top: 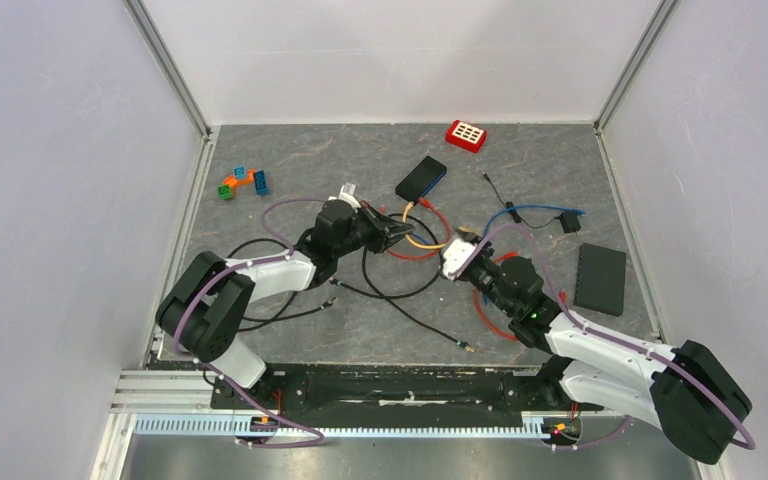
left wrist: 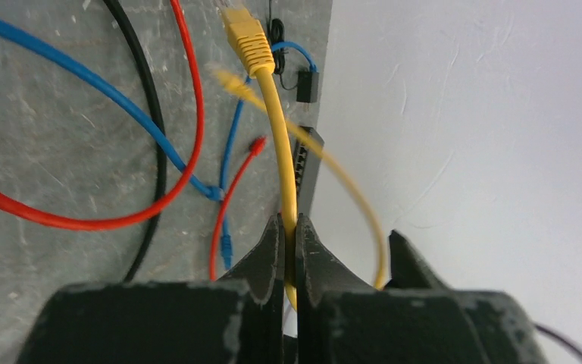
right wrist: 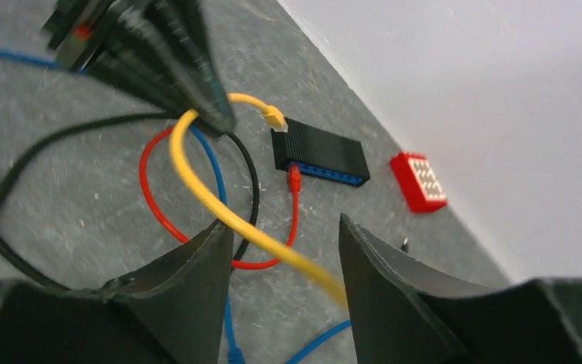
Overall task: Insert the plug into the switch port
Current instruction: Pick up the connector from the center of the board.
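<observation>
Seen from above, the left end effector (top: 397,232) sits just in front of the switch (top: 421,178) on the worktop (top: 290,160). The right end effector (top: 465,250) is near the switch, to its front right.

In the left wrist view, the fingers are clamped together on the yellow cable (left wrist: 284,174), well short of the plug (left wrist: 247,39).

In the right wrist view, the right fingers stand apart, with the cable crossing the gap. The plug (right wrist: 274,117) is just beside the switch's corner, near a red plug (right wrist: 294,177) against its blue face.
</observation>
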